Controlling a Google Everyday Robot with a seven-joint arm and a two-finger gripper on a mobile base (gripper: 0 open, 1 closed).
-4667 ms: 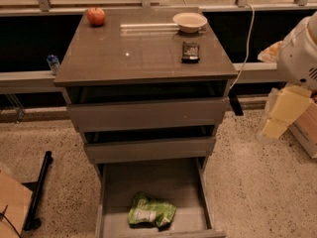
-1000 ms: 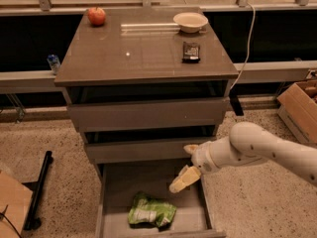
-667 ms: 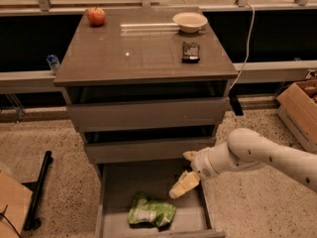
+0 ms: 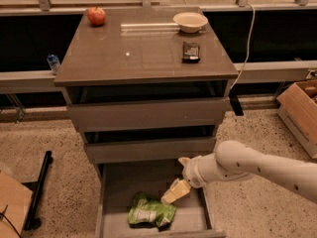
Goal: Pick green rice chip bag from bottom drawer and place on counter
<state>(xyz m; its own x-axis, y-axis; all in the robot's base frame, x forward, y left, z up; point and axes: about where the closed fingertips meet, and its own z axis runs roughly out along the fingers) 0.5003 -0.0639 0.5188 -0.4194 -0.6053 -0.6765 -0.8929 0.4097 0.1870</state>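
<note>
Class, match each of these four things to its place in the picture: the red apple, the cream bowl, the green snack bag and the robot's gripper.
Column A
1. round red apple
2. shallow cream bowl
3. crumpled light-green foil rice chip bag
4. pale gripper

Column B
a. lying on the floor of the open grey bottom drawer
b. back left corner of the glossy grey-brown counter
c. over the bottom drawer, at the bag's right edge
d. back right part of the counter

Pairs: 1-b, 2-d, 3-a, 4-c
</note>
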